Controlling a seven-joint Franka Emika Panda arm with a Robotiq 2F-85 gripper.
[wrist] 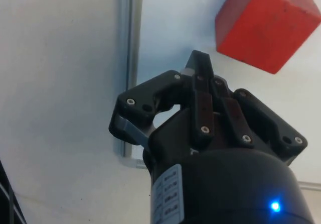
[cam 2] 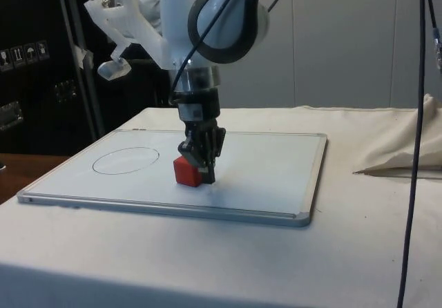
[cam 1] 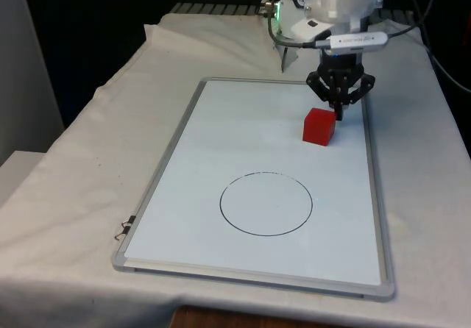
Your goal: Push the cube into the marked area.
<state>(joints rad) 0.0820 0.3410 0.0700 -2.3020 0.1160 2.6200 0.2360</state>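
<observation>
A red cube (cam 1: 319, 126) sits on the whiteboard (cam 1: 221, 144), on the front view's right and on the robot's side of the black drawn circle (cam 1: 266, 204). My black gripper (cam 1: 339, 112) is shut with nothing between its fingers, tips down at the board just behind the cube, on the side away from the circle. From the side, the gripper (cam 2: 207, 177) stands right against the cube (cam 2: 186, 171), with the circle (cam 2: 126, 161) beyond it. In the wrist view the cube (wrist: 266, 24) lies a short way ahead of the closed gripper (wrist: 199, 59).
The whiteboard's metal frame (cam 1: 375, 195) runs close to the gripper on the front view's right. Black cables (cam 2: 414, 149) hang at the side view's right. A fold of cloth (cam 2: 407, 149) lies beyond the board.
</observation>
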